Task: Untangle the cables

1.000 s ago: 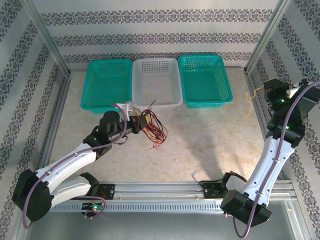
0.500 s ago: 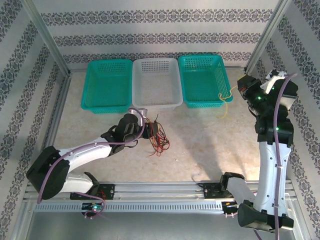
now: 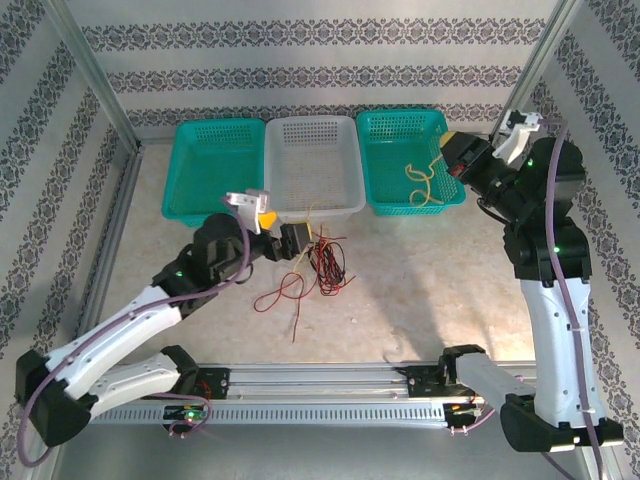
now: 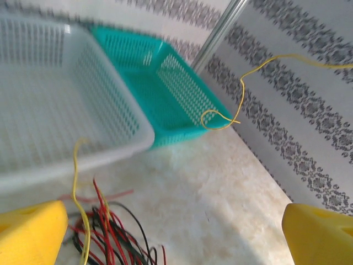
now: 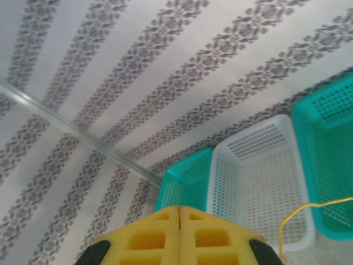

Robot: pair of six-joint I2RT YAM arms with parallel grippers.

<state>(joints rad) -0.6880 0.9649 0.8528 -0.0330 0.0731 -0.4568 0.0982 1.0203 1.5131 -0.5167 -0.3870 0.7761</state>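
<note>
The left gripper (image 4: 174,227) stands wide open, its two yellow fingers far apart, just beside the bundle of red and black cables (image 3: 328,262). This bundle lies on the table (image 3: 440,290) in front of the white basket (image 3: 310,121), with one loose red cable (image 3: 278,295) near it. The right gripper (image 3: 455,157) is closed on one yellow cable (image 3: 425,180), which hangs in the air near the right teal basket (image 3: 400,114), one of three baskets in a row together with the left teal basket (image 3: 220,124).
</note>
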